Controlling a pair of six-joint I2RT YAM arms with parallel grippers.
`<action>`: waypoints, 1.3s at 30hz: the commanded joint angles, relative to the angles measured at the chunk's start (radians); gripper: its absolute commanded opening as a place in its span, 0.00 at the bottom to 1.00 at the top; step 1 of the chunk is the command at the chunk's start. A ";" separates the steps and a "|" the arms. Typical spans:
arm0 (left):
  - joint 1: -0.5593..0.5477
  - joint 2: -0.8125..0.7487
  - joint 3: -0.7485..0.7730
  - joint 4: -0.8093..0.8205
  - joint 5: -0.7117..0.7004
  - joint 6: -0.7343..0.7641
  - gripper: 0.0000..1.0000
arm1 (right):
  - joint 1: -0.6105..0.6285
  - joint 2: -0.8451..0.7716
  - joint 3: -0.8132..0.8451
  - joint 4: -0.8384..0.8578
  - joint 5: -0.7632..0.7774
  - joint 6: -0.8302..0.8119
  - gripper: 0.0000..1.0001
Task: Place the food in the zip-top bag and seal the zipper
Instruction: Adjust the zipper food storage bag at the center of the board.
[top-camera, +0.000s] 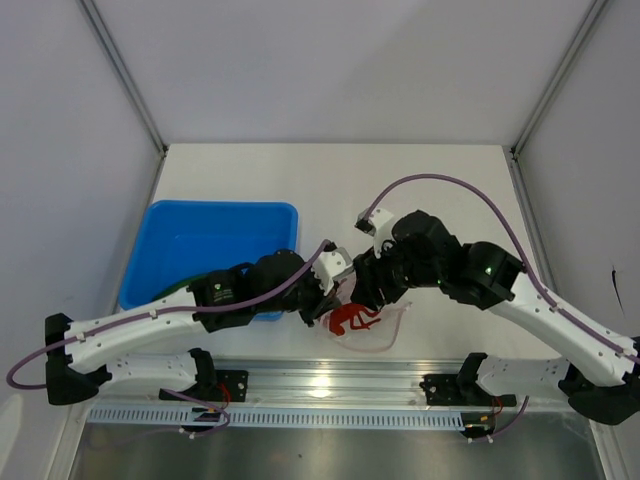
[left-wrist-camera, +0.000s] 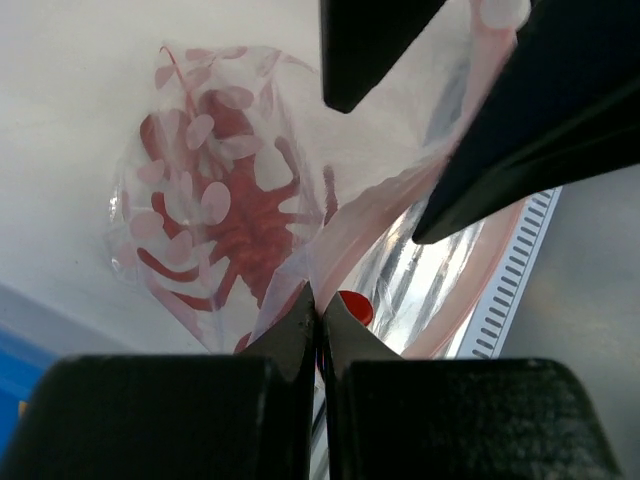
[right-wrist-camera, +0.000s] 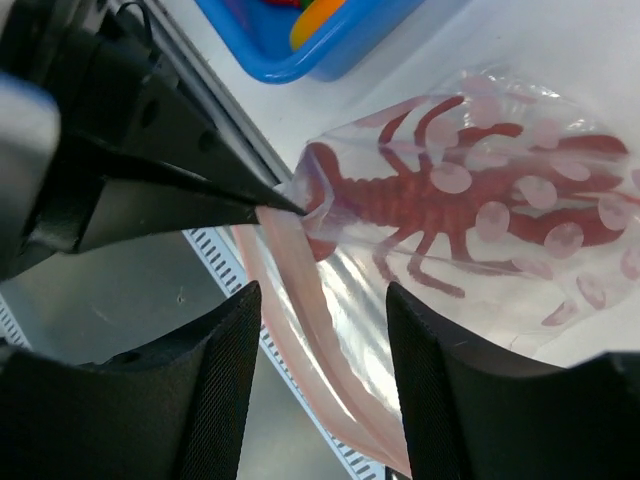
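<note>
The bag (top-camera: 368, 328) hung above the near edge of the desk (top-camera: 430, 190), its mouth pinched in the left gripper (left-wrist-camera: 318, 305). The right gripper (right-wrist-camera: 320, 295) hung half open beside it, with the blue tray (top-camera: 220, 207) to the left.

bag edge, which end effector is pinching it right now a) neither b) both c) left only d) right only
c: the left end effector has its fingers shut on the edge of the bag, while the right end effector has its fingers apart on either side of the pink strip, not clamped on it.
</note>
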 joint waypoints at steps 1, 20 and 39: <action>0.023 0.012 0.057 0.012 0.019 0.007 0.01 | 0.026 -0.028 0.001 0.036 -0.072 -0.062 0.56; 0.080 -0.059 0.028 0.080 0.102 -0.047 0.01 | 0.052 -0.089 -0.201 0.154 0.206 -0.023 0.34; 0.227 0.091 0.084 0.127 0.168 -0.149 0.01 | 0.174 -0.132 -0.174 0.096 0.558 0.188 0.00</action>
